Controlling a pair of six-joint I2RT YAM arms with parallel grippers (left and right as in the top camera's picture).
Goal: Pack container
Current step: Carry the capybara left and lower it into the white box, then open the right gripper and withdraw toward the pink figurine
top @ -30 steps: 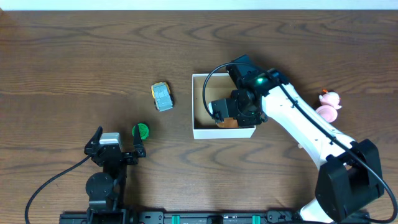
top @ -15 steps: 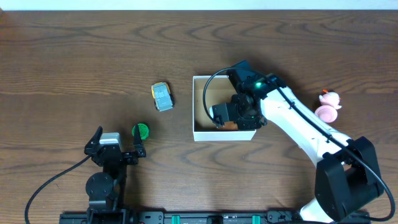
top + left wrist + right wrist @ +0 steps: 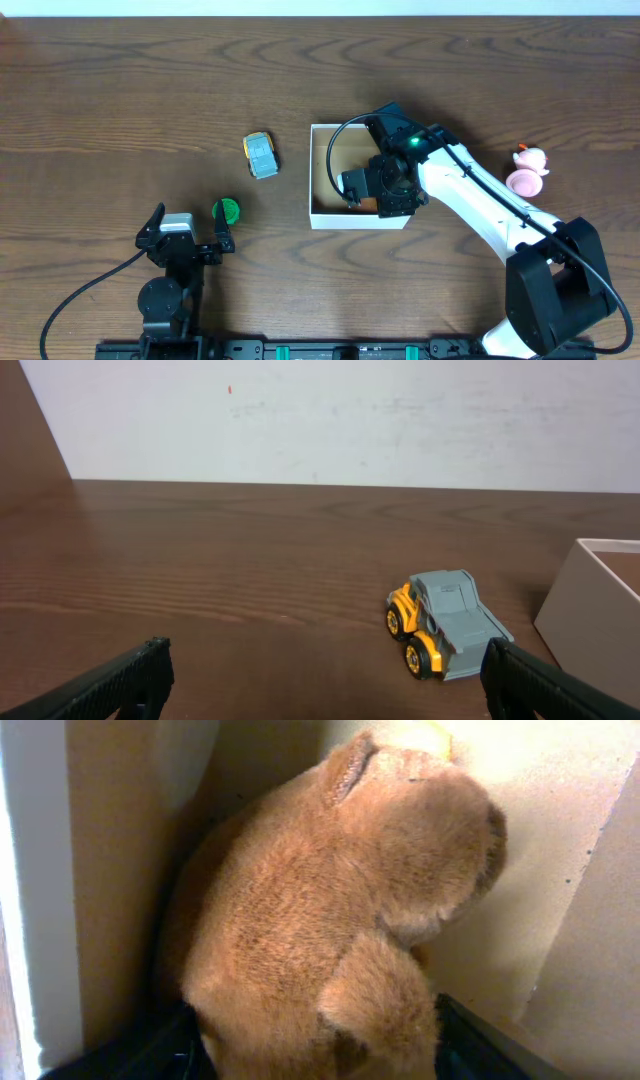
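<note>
The worktop (image 3: pixel 120 90) is dark wood, smooth, with clear grain and a low sheen. The box (image 3: pixel 322 214) has smooth white walls and matt tan cardboard inside. The bear (image 3: pixel 320 920) is fuzzy brown plush. The car (image 3: pixel 445 625) looks like smooth plastic.

The counter (image 3: pixel 100 80) was dark brown wood, its wavy grain running lengthwise from the left edge to the right. Soft, even light lay over it, casting only faint shadows and a dull sheen. Behind the far edge rose a plain white wall (image 3: pixel 350 410), matte and bare except for one tiny red speck (image 3: pixel 229 389) high up toward the far left corner.
</note>
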